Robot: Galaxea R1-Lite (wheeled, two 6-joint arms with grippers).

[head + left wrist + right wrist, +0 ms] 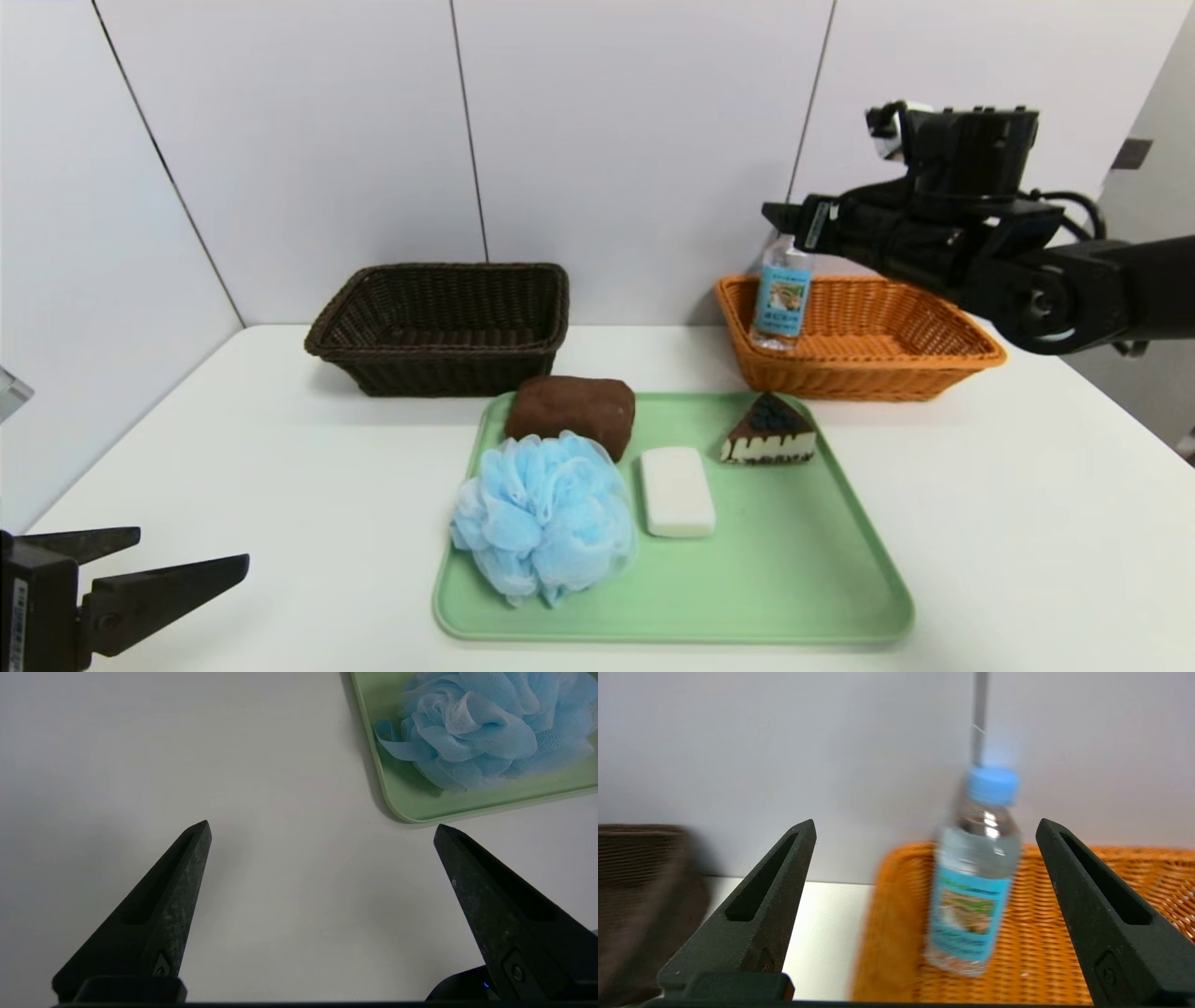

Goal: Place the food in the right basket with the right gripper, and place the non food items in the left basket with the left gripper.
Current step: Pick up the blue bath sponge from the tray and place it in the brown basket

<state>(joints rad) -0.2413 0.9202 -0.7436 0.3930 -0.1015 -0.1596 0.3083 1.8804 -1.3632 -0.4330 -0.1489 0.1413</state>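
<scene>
Right gripper: up over the left part of the orange wicker basket (878, 373), by the top of the water bottle; its jaws (927, 826) stand wide apart, with nothing gripped.
Water bottle (971, 896): in the orange basket, at its left end, tilted a little, blue cap up and blue label showing; it's free of the jaws.
Left gripper (191, 569): high over the worktop (308, 523) at the near left, well apart from the green tray (794, 579), its jaws spread wide and holding nothing.
Cake slice (770, 434): on the tray, near its far right corner, just in front of the orange basket, dark berries on top.
Soap bar (678, 492): white, lying flat around the middle of the tray, between the bath pouf and the cake slice.
Bath pouf (546, 518): light blue and fluffy, on the left side of the tray, in front of the brown towel.
Brown towel (574, 411): rolled, at the tray's far left corner, partly behind the pouf.
Dark basket (448, 364): on the worktop beyond the tray, to the left of the orange one, with nothing inside that I can see.
</scene>
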